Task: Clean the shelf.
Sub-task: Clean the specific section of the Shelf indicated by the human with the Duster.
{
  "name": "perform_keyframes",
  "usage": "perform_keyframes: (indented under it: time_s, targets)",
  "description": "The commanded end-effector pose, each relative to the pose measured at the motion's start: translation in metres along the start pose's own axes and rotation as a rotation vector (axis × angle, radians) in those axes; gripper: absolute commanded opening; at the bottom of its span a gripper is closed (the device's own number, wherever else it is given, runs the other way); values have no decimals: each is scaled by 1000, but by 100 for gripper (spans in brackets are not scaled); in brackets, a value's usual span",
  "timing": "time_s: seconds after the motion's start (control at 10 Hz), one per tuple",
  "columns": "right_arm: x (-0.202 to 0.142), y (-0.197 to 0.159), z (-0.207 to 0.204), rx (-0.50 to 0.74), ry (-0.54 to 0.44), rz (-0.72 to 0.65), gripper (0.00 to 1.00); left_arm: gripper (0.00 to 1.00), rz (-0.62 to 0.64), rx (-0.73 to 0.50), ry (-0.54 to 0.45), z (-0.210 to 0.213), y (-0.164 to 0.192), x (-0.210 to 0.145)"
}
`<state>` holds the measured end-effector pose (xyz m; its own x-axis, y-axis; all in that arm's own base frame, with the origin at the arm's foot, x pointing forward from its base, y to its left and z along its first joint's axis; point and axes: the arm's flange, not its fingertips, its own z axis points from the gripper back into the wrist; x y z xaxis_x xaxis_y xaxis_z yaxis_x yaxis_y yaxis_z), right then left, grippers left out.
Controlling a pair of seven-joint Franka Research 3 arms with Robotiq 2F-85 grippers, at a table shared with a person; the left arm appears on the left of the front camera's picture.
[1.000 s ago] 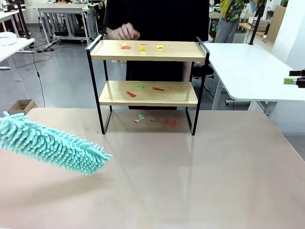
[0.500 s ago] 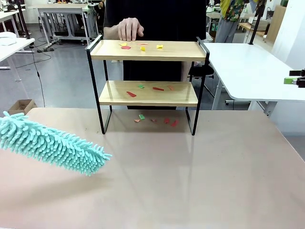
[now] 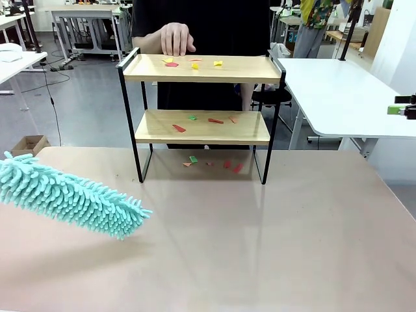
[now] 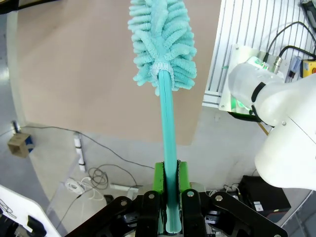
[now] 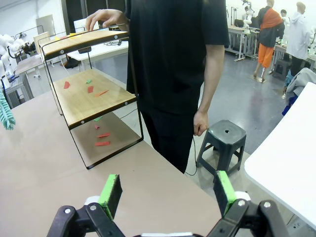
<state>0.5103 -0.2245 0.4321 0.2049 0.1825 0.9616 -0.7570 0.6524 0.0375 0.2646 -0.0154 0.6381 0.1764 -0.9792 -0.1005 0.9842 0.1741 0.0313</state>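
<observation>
Our left gripper [image 4: 170, 173] clamps the duster [image 3: 68, 195], lower left and well apart from the shelf [image 3: 250, 69], our right gripper [image 5: 168, 190] gapes, and we judge cleaning unstarted: scraps [image 3: 194, 64] litter both boards.

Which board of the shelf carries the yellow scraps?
The top board, at the person's hand: it bears yellow scraps and a red one. The lower board has just red and green pieces.

The front view looks across the surface [image 3: 273, 247] at the shelf [image 3: 156, 127], mid-range. The right wrist view faces that shelf obliquely from its side; the left wrist view looks closely down the duster [image 4: 163, 44].
</observation>
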Motion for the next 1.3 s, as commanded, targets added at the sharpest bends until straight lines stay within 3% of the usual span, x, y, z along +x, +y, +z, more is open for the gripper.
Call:
perform_keyframes:
  time_s: [0.0, 0.3, 0.5, 0.7, 0.9, 1.2]
  targets:
    - [2, 1, -1, 1, -3, 4, 100, 13, -3, 2, -3, 1, -2, -1]
    - [2, 1, -1, 1, -3, 4, 100, 13, 0, 0, 0, 0, 0, 0]
    - [2, 1, -1, 1, -3, 4, 100, 13, 37, -35, -155, 46, -16, -3]
    - [2, 1, -1, 1, -3, 4, 100, 13, 28, -60, -272, 94, -27, 17]
    - [2, 1, -1, 1, -3, 4, 100, 13, 179, -89, -396, 159, -47, 60]
    - [2, 1, -1, 1, -3, 4, 100, 13, 553, 29, -523, 228, -79, 128]
